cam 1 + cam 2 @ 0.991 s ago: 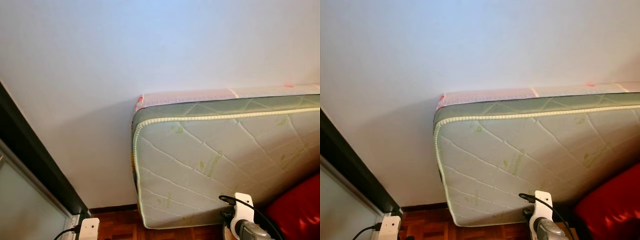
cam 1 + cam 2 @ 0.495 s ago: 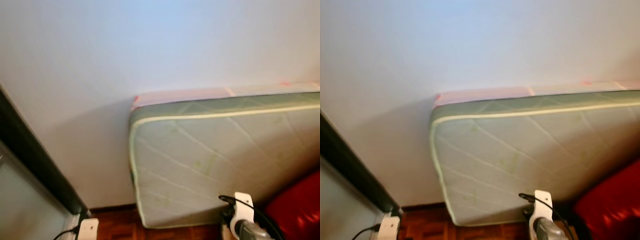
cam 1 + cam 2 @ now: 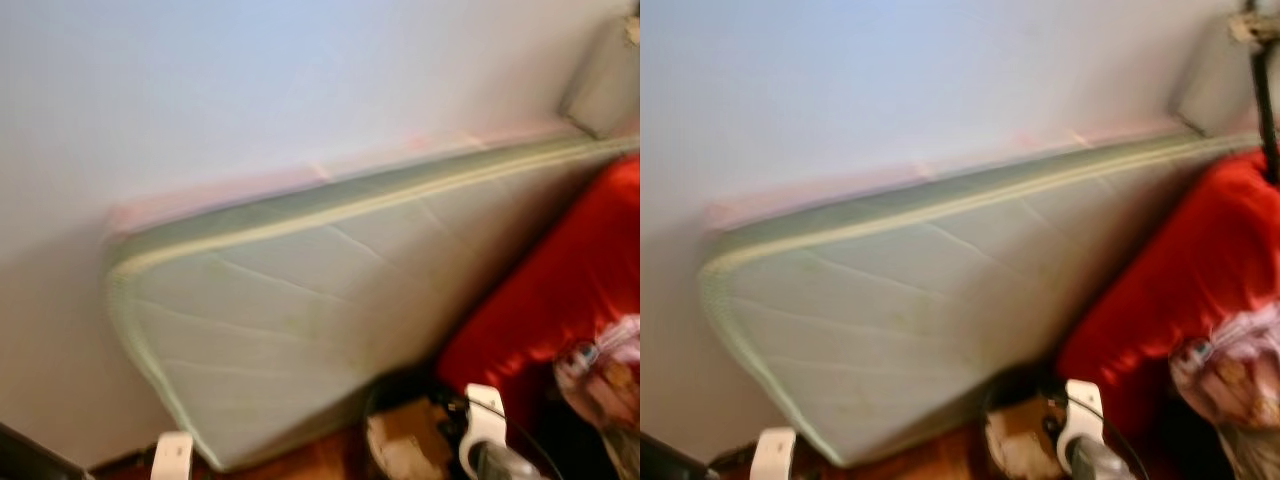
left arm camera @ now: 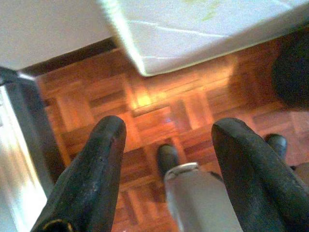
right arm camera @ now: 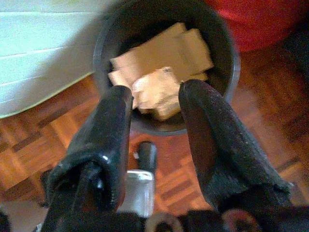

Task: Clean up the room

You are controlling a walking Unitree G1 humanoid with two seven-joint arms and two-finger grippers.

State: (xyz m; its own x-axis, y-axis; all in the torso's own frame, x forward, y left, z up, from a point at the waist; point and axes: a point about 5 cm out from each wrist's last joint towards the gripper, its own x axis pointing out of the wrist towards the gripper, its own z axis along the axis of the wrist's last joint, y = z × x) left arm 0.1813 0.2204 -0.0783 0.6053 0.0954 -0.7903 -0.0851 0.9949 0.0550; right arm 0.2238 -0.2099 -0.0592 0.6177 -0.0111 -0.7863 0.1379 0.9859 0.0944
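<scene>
A black round bin [image 5: 228,46] stands on the parquet floor beside the foot of a leaning mattress [image 3: 280,330]. It holds several brown cardboard pieces [image 5: 164,53]. My right gripper [image 5: 155,104] hangs open above the bin's near rim, with nothing between its fingers. My left gripper [image 4: 166,145] is open too, over bare parquet [image 4: 159,101] close to the mattress corner [image 4: 145,58]. In the eye views the bin [image 3: 375,415] sits low in the middle, between my two white wrist mounts.
A big red cushion [image 3: 540,300] leans against the mattress on the right. Pink patterned cloth lies in front of it. A dark door frame [image 4: 29,125] runs along the left. The eye views are blurred.
The camera has swung to the right and tilted: the mattress has slid left in view, and more of the red cushion, the pink cloth and the bin have come into sight. Both arms hang as before.
</scene>
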